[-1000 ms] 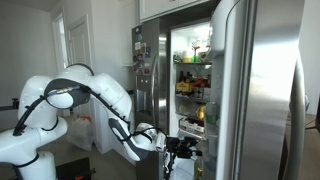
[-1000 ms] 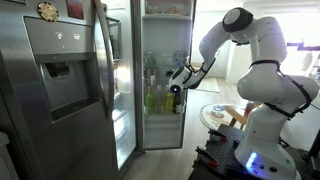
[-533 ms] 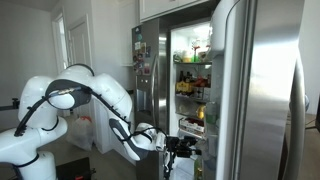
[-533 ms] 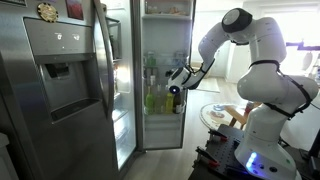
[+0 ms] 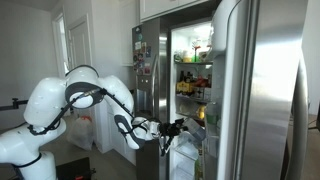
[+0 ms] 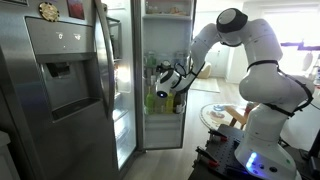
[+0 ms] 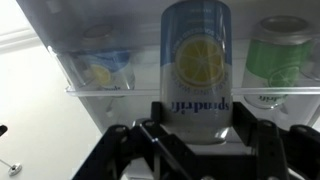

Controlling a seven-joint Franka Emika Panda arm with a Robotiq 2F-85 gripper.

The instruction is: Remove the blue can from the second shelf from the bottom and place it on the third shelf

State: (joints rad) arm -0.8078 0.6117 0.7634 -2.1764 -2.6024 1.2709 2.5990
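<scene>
Reaching forward into the fridge (image 5: 262, 95), the gripper (image 7: 200, 130) pinches the blue can (image 7: 197, 55)

1. The fridge door (image 6: 40, 130) is grey metal, brushed and a bit shiny.
2. The robot arm (image 5: 45, 105) is smooth white plastic, glossy.
3. The blue can (image 7: 195, 60) is smooth, shiny metal. The green can (image 7: 283, 55), at its 3 o'clock, looks the same.
4. The shelf edge (image 7: 100, 88) is see-through plastic.
5. The gripper (image 7: 205, 130) is black and matt.
</scene>
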